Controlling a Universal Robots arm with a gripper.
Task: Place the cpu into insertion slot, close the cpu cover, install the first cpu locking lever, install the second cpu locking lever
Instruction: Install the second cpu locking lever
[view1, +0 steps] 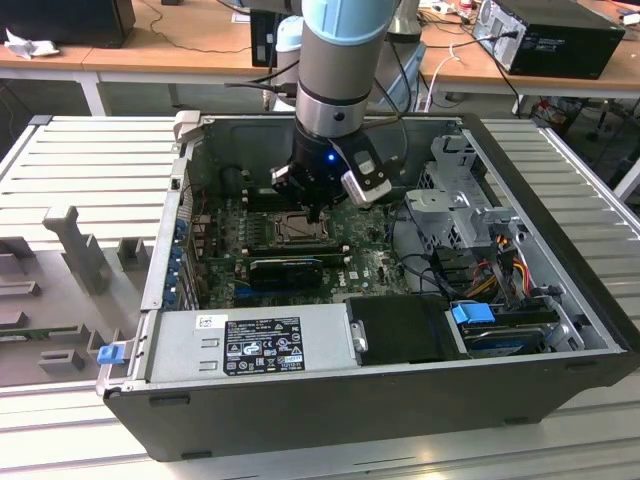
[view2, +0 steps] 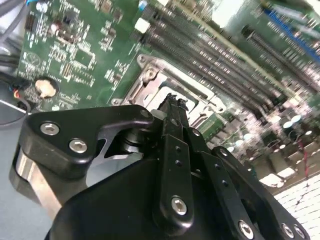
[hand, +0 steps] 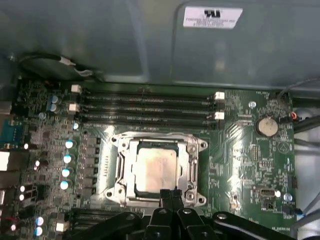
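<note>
End effector (hand: 170, 196) clenched with fingers pressed together and grasping nothing, poised at the edge of the insertion slot (hand: 156, 170) on the green motherboard (hand: 240, 150) inside the open computer case (view1: 560, 300), with the cpu (hand: 156, 164) seated in the slot and the cpu cover (hand: 192, 167) framing it.

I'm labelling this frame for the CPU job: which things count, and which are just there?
Job:
cpu, seated in the insertion slot
cpu cover, closed down around it
end effector, fingers together at the socket edge

Just there:
memory slots
coin battery
power supply
drive cage
</note>
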